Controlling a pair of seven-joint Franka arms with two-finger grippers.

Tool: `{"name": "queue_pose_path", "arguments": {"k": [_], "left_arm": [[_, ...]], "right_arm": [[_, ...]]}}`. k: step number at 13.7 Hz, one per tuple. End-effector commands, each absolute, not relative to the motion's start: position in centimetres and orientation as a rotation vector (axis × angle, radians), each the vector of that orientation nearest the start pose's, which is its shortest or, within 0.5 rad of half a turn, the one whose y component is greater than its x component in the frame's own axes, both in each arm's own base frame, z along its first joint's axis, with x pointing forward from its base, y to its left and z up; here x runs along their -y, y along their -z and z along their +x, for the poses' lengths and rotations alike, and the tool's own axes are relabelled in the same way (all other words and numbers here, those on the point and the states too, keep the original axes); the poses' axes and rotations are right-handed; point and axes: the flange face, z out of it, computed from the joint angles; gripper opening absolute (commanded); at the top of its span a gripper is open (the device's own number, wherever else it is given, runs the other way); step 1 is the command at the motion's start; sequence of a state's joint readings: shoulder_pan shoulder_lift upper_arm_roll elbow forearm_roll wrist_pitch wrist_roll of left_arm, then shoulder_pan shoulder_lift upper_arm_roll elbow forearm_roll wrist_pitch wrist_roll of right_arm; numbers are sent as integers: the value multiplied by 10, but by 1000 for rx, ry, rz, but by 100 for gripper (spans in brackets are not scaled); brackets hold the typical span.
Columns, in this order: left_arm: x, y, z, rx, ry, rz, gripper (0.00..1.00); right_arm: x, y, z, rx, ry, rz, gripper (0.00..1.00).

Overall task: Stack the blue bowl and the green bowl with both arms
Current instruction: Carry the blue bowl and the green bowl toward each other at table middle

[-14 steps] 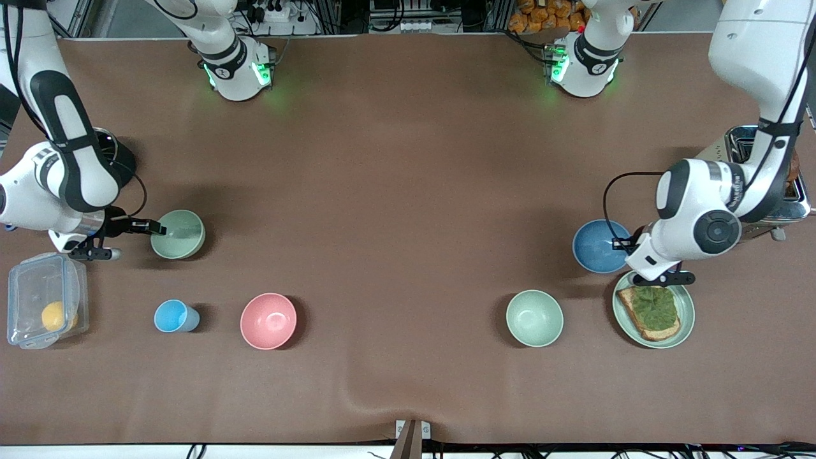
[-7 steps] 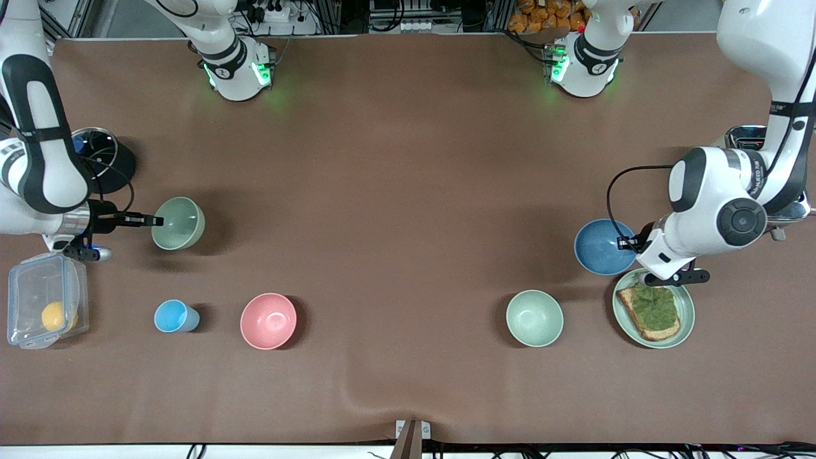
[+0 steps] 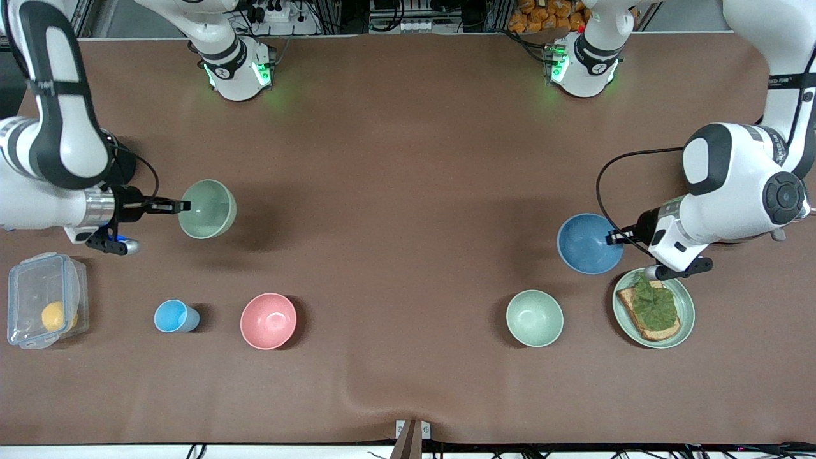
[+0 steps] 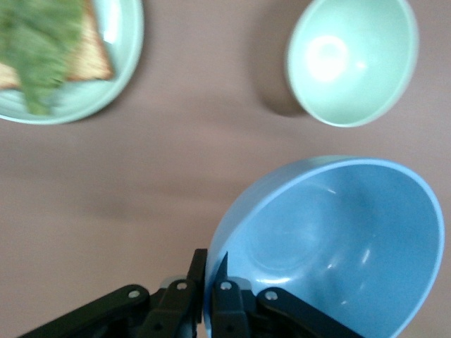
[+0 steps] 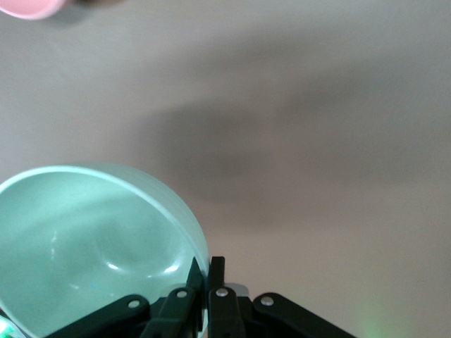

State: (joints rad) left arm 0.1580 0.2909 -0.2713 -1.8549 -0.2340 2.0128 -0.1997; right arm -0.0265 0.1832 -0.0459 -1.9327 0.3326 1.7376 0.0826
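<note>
Blue bowl (image 3: 590,243) hung rim-pinched in the left gripper (image 3: 617,238) and green bowl (image 3: 207,199) likewise in the right gripper (image 3: 175,206), both lifted above the table, apparently for stacking.

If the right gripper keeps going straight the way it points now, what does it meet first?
Apart from the green bowl in the right gripper, nothing: open table toward the blue bowl held by the left gripper. Heights unclear.

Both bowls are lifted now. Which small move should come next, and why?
Probably carry both toward the table's middle. The right gripper pinches the green bowl by its rim, and the left gripper pinches the blue bowl; both are in the air, far apart.
</note>
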Motion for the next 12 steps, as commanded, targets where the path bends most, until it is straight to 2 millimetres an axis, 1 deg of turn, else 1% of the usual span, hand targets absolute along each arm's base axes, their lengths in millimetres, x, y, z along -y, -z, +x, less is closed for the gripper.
{"name": "queue_pose_path", "arguments": {"k": [1,2,3,4,5,6,7,8,9,10,12], "left_arm": [[93,-388,606,420,-387,-3472,0],[100,-394,607,425,-429,-3501,0],[106,-398,608,446,-444,-3536,0],[120,-400,607,463,-479,-3582,0],[130,-400,607,480,-493,-3614,0],[140,-397,607,477,-524,-3627,0],[155,-398,609,450,-538,-3641,0],[161,-394,608,437,-555,-3641,0],[160,-390,610,446,-562,-3647,0],[152,-380,619,501,-550,-3667,0],[151,-369,637,570,-546,-3716,0]], "right_arm": [[-76,-413,541,-535,-499,-2798,0],[-105,-417,536,-580,-501,-2814,0],[-128,-416,530,-623,-519,-2821,0],[-156,-420,523,-657,-527,-2831,0],[-190,-420,513,-726,-541,-2841,0],[-218,-421,505,-809,-517,-2837,0],[-234,-410,500,-858,-490,-2833,0],[-257,-398,491,-849,-448,-2840,0],[-276,-386,483,-910,-410,-2827,0],[-290,-381,476,-948,-389,-2817,0],[-311,-368,466,-969,-402,-2829,0]]}}
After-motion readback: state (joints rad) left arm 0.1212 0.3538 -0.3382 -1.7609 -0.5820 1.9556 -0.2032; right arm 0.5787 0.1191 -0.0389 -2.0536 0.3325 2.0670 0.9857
